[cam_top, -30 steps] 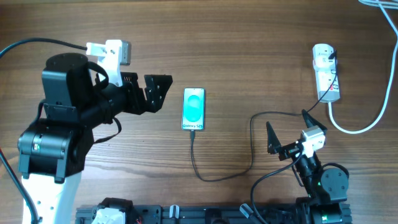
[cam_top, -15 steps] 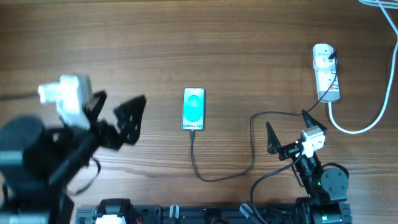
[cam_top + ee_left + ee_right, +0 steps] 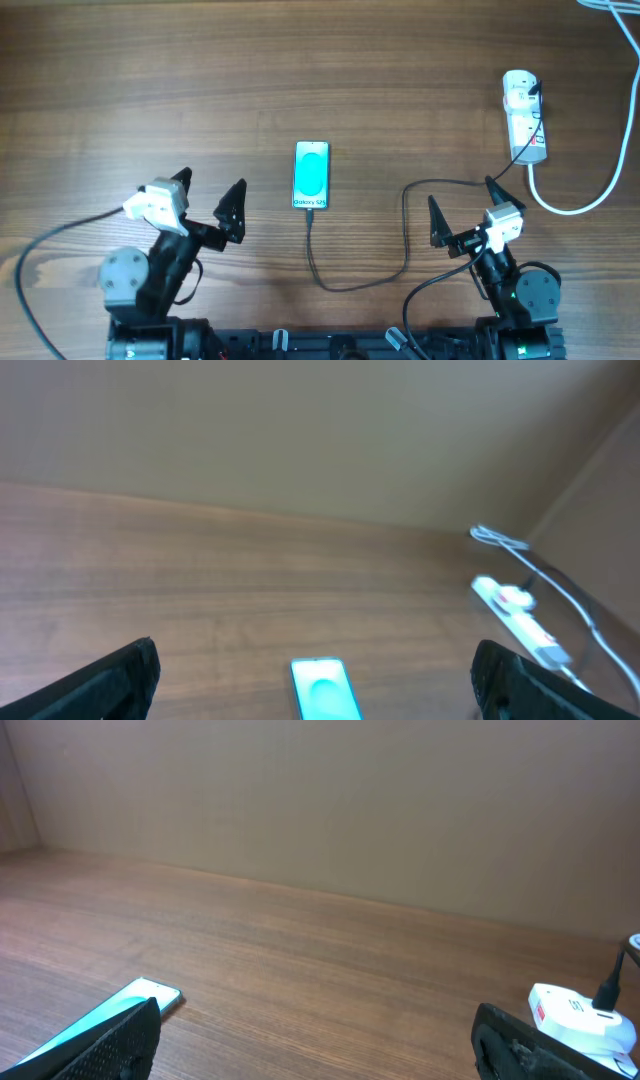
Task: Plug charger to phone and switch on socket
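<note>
Left gripper (image 3: 210,187), right gripper (image 3: 460,195) both gape wide, empty. Charger (image 3: 405,230) looks limp, thin: pinch its stiff plug below the centre-frame phone (image 3: 311,175); upper-right socket (image 3: 523,115), light, may skid.

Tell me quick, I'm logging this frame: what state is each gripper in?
Left gripper: open, holding nothing.
Right gripper: open, holding nothing.
</note>
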Motion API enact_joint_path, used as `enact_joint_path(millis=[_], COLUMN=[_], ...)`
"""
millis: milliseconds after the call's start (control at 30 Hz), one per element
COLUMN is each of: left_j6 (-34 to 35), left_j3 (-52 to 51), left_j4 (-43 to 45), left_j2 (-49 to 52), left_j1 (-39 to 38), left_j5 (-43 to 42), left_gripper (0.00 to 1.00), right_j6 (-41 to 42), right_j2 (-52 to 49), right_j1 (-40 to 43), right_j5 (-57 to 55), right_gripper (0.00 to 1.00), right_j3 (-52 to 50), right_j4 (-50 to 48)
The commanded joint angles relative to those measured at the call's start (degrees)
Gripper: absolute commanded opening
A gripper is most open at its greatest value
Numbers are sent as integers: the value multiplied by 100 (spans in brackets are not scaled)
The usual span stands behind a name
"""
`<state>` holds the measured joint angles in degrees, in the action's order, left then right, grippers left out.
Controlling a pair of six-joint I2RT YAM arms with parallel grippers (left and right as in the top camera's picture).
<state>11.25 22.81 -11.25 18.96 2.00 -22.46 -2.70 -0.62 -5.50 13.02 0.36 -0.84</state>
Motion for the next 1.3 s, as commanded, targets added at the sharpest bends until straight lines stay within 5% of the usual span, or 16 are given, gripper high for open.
enact_joint_path(millis=[0, 433, 1267], left_j6=[-48, -50, -48], left_j3=[-852, -2026, -2247], left_j4=[708, 1088, 804], left_j2=[-553, -1878, -1869], left_j1=[37, -116, -116], left_j5=[223, 866, 968], left_gripper=[100, 100, 100], right_j6=[-28, -28, -28], right_j2=[37, 35, 35], right_j1=[-22, -24, -22], right_j5=[-11, -11, -11], right_gripper=[100, 100, 100], right_j3=[-7, -7, -7], right_j4=[-20, -20, -20])
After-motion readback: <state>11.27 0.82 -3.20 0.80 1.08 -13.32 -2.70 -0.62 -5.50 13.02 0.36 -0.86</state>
